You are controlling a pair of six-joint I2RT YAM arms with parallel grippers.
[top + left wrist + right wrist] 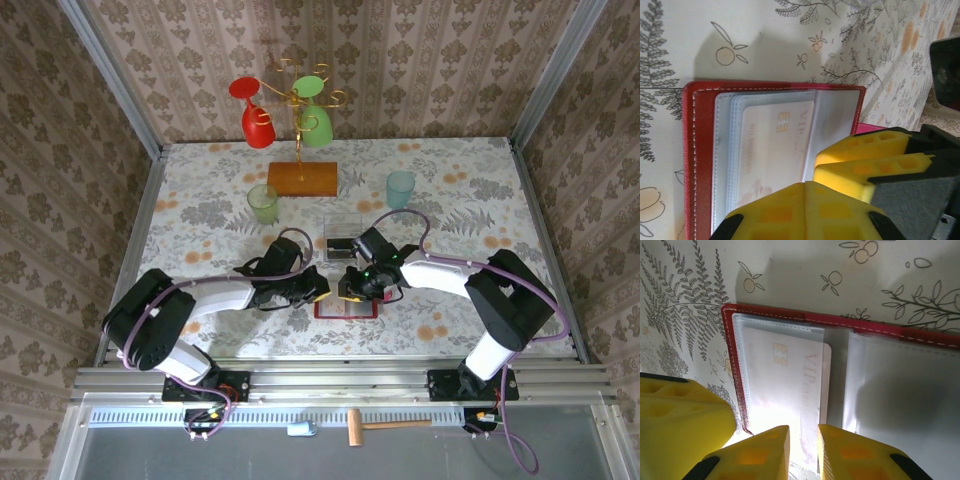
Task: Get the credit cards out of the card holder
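Two grippers: left gripper (812, 175) shut above card holder (695, 150), holding nothing; right gripper (802, 450) slightly open, straddling credit card (790, 370) for extraction.

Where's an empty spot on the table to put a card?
Bare tablecloth left of the green cup, and right of the teal cup. Crowded in the middle: card holder, clear box, left gripper, right gripper.
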